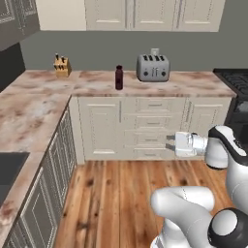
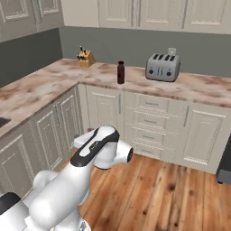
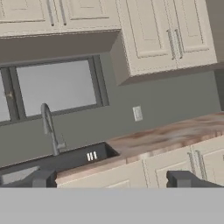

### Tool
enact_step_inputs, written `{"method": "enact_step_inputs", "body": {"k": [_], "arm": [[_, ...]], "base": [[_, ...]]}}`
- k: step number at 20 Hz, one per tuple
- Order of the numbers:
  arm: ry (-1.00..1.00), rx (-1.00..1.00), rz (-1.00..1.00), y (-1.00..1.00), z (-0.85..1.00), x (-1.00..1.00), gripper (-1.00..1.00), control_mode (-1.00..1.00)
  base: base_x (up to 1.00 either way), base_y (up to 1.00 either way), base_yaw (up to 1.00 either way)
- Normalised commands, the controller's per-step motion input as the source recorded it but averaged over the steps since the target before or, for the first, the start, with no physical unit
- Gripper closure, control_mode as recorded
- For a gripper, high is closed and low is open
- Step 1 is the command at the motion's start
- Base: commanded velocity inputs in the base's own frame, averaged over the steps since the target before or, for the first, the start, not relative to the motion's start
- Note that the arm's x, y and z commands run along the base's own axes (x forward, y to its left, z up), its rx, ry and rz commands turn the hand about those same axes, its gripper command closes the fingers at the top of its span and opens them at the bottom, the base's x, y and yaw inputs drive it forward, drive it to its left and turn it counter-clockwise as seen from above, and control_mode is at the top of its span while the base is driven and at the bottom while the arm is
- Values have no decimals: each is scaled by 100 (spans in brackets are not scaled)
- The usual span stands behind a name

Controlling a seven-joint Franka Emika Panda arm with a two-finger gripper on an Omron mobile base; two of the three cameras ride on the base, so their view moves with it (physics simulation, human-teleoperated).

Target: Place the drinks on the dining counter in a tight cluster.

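Low at lower right of the left base view, spread empty jaws (image 1: 168,141) face cabinets; maroon bottle (image 1: 119,77) waits upright upper centre on the counter (image 1: 97,83) beside the toaster (image 1: 153,67).

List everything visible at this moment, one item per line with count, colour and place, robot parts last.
bottle: one, dark maroon, upright on the wall counter left of the toaster
toaster: one, silver, on the wall counter against the wall
knife block: one, tan, in the counter's corner
wall counter: one, brown-and-cream marble, L-shaped over cream cabinets
stove: one, black, at the counter's right end
sink: one, dark, with grey faucet, under a window
floor: wood planks
gripper: one, dark fingertips, open, holding nothing
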Motion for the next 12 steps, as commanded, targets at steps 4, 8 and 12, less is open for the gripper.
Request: {"method": "enact_step_inputs", "body": {"k": [4,8,12], "arm": [[0,0,0,0,0,0,-100,100],[0,0,0,0,0,0,-100,100],[0,0,0,0,0,0,-100,100]], "base": [[87,16,7],[90,15,0],[84,19,-1]]}}
